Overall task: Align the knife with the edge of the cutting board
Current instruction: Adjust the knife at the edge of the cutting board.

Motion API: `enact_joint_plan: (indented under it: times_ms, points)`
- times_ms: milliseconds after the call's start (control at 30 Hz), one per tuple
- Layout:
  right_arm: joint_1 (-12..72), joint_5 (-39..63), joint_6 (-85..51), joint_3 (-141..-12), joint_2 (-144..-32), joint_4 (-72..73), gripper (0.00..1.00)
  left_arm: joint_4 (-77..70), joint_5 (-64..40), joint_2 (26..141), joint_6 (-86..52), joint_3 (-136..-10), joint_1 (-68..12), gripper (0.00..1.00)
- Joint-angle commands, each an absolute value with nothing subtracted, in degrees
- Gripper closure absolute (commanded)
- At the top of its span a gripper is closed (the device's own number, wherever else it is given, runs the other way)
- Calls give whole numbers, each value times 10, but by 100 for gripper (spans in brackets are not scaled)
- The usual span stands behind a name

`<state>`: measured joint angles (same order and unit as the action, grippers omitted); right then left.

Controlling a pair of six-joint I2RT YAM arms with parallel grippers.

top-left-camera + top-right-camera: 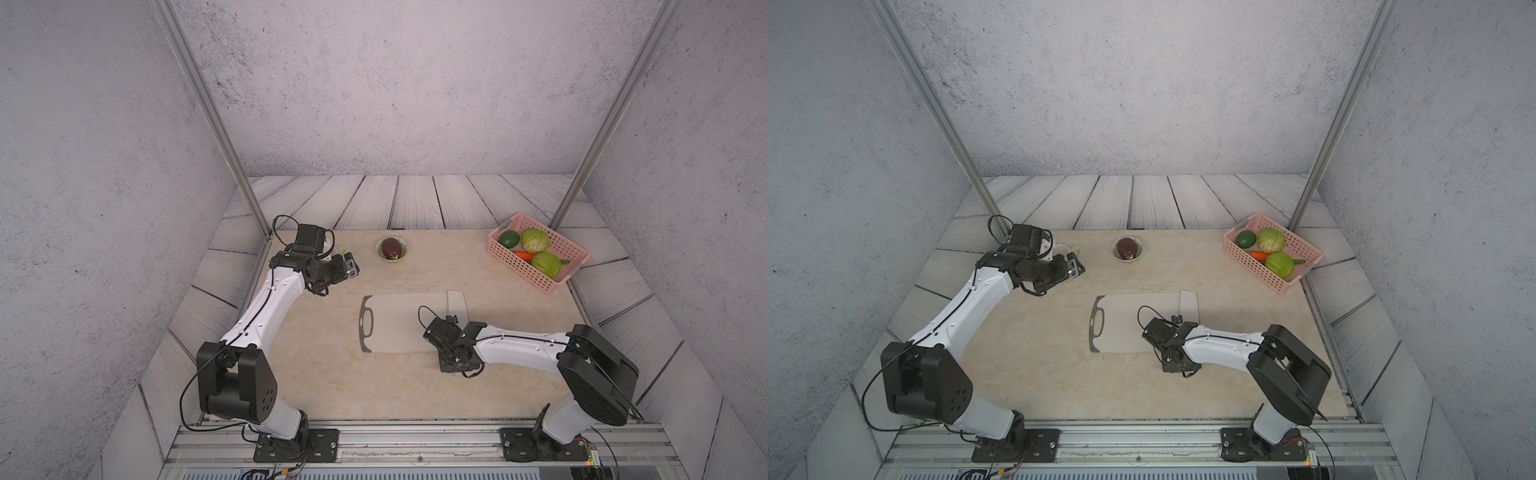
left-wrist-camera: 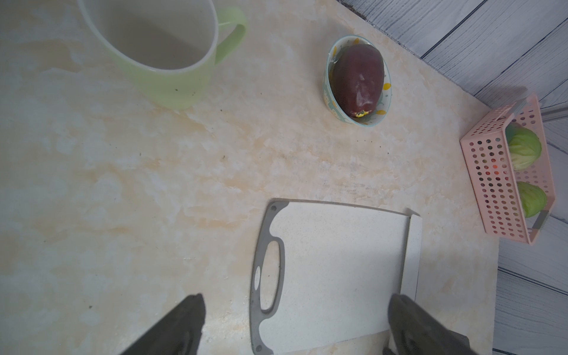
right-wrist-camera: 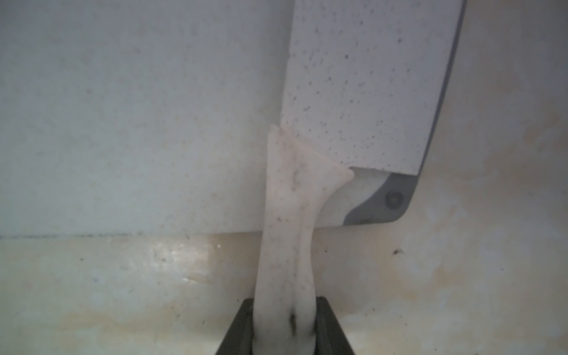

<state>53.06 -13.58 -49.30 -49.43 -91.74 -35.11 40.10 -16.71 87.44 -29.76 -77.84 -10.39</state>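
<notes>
The pale cutting board (image 1: 399, 324) lies flat mid-table, its oval handle slot at the left end; it shows in both top views (image 1: 1129, 324) and in the left wrist view (image 2: 335, 270). The off-white knife (image 1: 457, 302) lies along the board's right short end, its speckled blade (image 3: 362, 86) covering the dark trim there. The slim handle (image 3: 289, 246) reaches past the board's near edge. My right gripper (image 3: 284, 325) is shut on that handle; in a top view my right gripper (image 1: 452, 320) sits low over it. My left gripper (image 2: 296, 296) hangs open and empty over the back left of the table (image 1: 351, 268).
A pale green mug (image 2: 159, 46) stands by the left gripper. A small bowl (image 1: 379, 249) holding a dark purple vegetable sits at the back centre. At the back right, a pink basket (image 1: 523, 270) holds cabbages, an avocado and a carrot. Grey walls and metal posts enclose the table.
</notes>
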Motion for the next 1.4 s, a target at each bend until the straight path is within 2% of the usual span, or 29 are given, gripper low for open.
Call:
enact_joint_plan:
  times_ms: [0,200,533,1367]
  points:
    - [530,-129,-486,-507,-926,-348,81,406,-162,882,-289,-786,-105,2]
    - [530,-129,-486,-508,-926,-348,80,406,-162,881,-289,-786,-106,2]
    - [531,-130,-486,-507,-925,-349,69,406,-162,882,-289,-786,-105,2]
    - [530,-131,-479,-502,-924,-354,68,407,-161,882,-288,-786,-105,2]
